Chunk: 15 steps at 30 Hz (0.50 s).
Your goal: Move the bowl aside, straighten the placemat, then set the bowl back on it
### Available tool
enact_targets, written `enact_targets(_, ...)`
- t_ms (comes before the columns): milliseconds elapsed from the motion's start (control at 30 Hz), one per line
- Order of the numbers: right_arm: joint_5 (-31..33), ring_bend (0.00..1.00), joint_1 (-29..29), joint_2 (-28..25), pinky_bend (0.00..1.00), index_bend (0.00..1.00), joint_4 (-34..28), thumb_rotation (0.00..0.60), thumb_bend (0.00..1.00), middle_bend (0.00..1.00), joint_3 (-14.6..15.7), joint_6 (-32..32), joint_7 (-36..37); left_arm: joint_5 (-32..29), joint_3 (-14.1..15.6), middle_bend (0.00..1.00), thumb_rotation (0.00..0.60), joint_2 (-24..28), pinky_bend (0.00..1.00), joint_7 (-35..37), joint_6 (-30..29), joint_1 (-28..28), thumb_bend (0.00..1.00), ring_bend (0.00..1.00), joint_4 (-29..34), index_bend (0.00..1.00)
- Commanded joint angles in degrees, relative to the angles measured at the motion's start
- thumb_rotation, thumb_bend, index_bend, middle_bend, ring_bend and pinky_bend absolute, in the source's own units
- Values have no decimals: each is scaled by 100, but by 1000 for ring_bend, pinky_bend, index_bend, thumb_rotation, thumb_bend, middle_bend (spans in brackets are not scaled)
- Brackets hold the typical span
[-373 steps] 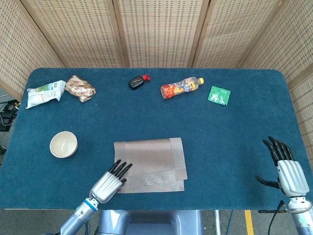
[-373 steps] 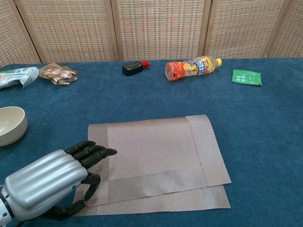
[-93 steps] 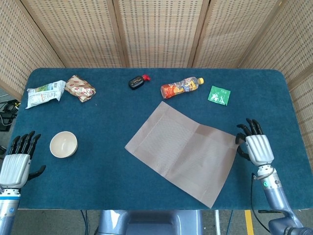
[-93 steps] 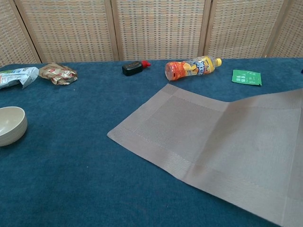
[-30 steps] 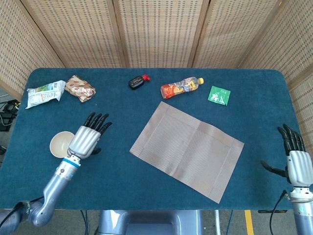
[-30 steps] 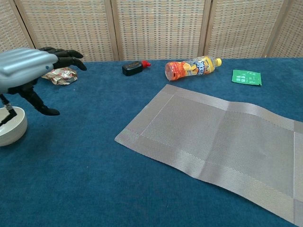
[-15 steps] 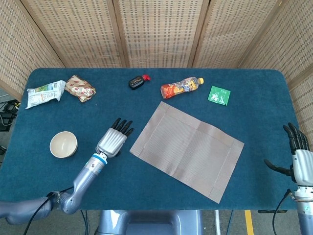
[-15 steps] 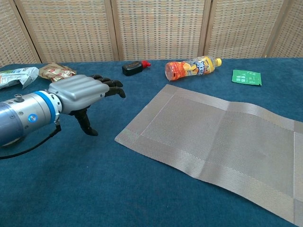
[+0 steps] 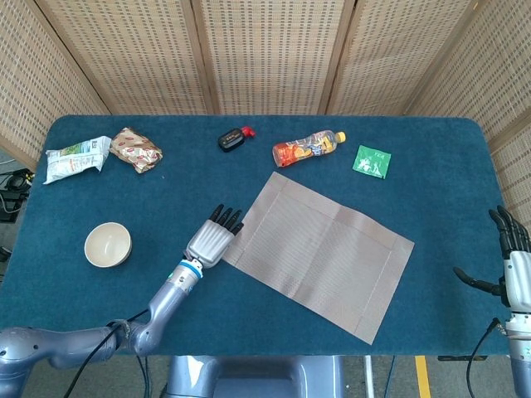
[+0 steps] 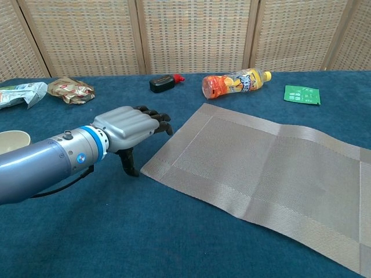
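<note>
The left robot hand point(image 9: 212, 241) hovered with fingers extended and grasping nothing, just beside the near-left corner of the placemat point(image 9: 319, 253), which lay unfolded and askew on the blue counter point(image 9: 431, 182). The right robot hand point(image 9: 514, 269) hung released, fingers spread, off the counter's right edge. The bowl point(image 9: 108, 244) sat apart to the left of the placemat. Along the far side lay two snack packets point(image 9: 76, 157), a small black device point(image 9: 232, 138), an orange bottle point(image 9: 307, 149) and a green sachet point(image 9: 372, 161).
</note>
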<state>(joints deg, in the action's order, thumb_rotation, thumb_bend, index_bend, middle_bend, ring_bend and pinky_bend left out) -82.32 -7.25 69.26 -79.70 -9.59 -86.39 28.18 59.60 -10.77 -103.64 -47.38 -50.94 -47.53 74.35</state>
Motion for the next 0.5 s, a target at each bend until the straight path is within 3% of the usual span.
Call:
enact_targets(33, 18, 0, 0, -2, 0, 0, 14, 600, 156, 0, -14, 23, 53, -35, 31, 0, 600, -91, 0, 17, 14, -62, 141, 0, -121, 186)
enact_targets(167, 30, 0, -4, -3, 0, 0, 35, 600, 157, 0, -40, 36, 131, -31, 38, 0, 600, -205, 0, 84, 1, -142, 182, 0, -293, 218)
enact_targets(367, 21, 0, -13, 6, 0, 0, 58, 600, 157, 0, -54, 60, 214, 129, 110, 0, 600, -363, 0, 148, -166, -201, 359, 0, -514, 288)
enact_targets(500, -3, 0, -18, 4, 0, 0, 45, 600, 156, 0, -45, 75, 226, 361, 149, 0, 600, -449, 0, 356, -317, -200, 377, 0, -618, 311)
